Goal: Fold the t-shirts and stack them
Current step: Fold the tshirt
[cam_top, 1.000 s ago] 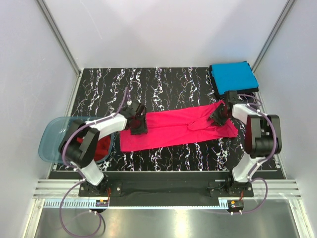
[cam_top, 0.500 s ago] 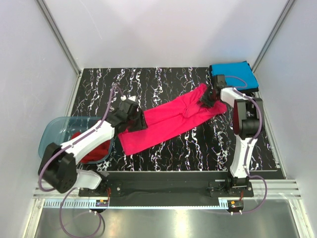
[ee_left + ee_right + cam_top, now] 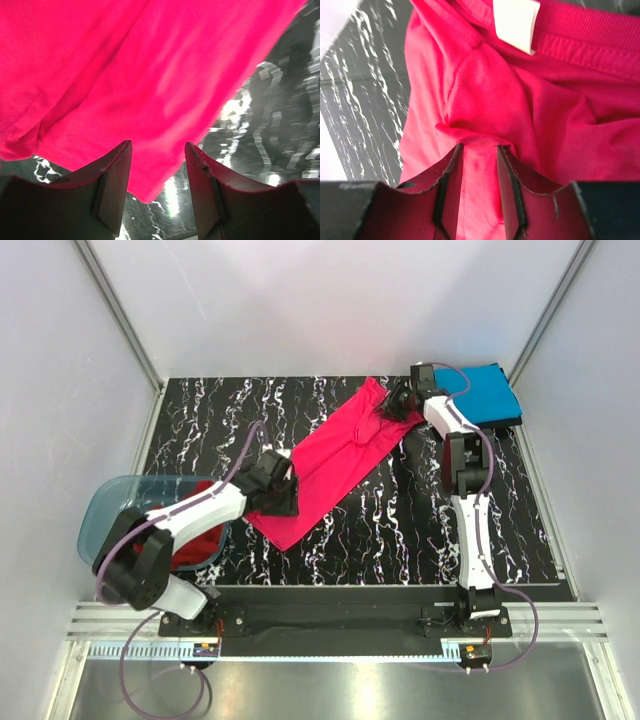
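Obs: pink-red shirt (image 3: 335, 455) lies on desk (image 3: 400, 540) as a narrow strip. Long axis is diagonal, near-left to far-right.

L hand (image 3: 278, 498) sits over the near-left end. L wrist view: fingers (image 3: 115, 175) stand moderately apart with the hem corner hanging in the gap. No pinch visible.

R hand (image 3: 398, 405) is at the far-right end. R wrist view: fingers (image 3: 510, 185) are narrow, with a ridge of cloth nipped between them. White neck label (image 3: 516, 25) lies just beyond the tips, so R has the collar end and L the bottom end.

Blue shirt (image 3: 478, 390) is folded at the far-right corner, just beside R hand; a dark edge shows under it. Darker red shirt (image 3: 205, 538) is in the tub (image 3: 95, 520), left of L arm.

Judgement: fold in progress, strip not yet halved. Next fold goes along the long axis, end to end. L would need to close on the hem first. R is nearer the stack for placing.
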You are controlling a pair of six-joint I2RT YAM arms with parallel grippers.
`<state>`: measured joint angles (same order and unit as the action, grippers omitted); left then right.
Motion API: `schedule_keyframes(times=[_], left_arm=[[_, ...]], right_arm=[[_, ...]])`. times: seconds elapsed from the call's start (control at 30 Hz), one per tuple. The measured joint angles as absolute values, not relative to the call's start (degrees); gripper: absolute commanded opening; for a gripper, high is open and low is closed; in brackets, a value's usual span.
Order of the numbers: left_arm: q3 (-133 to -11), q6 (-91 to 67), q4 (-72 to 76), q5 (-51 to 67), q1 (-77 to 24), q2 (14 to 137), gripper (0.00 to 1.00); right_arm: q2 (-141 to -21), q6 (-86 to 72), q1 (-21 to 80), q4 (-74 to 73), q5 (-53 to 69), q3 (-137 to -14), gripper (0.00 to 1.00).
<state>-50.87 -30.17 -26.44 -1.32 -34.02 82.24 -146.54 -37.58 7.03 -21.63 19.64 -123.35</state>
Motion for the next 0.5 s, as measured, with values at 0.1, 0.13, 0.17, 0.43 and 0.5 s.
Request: schedule_keyframes(times=[0.1, 0.13, 0.17, 0.43, 0.5], left_arm=[[-50.19, -29.54, -26.11, -1.23, -35.0, 86.74, 0.52], [-49.98, -29.54, -26.04, -1.23, -35.46, 87.99, 0.51], [-49.71, -29.56, -25.85, -1.21, -35.9, 88.97, 0.51], [-48.49, -32.1, -22.02, -1.65, -43.13, 90.19, 0.49], [-47.83, -33.95, -20.23, -1.76, -45.34, 90.06, 0.49]], right_arm=[[-148.73, -37.12, 7.03, -22.55, 20.25, -128.01, 0.41], [-148.75, -36.93, 7.03, -22.83, 20.6, -128.68, 0.42], [-148.62, -36.73, 7.03, -23.03, 20.86, -129.4, 0.42], [-137.62, -35.38, 7.01, -24.32, 22.48, -122.89, 0.47], [-130.96, -34.44, 6.96, -24.29, 21.43, -117.97, 0.48]])
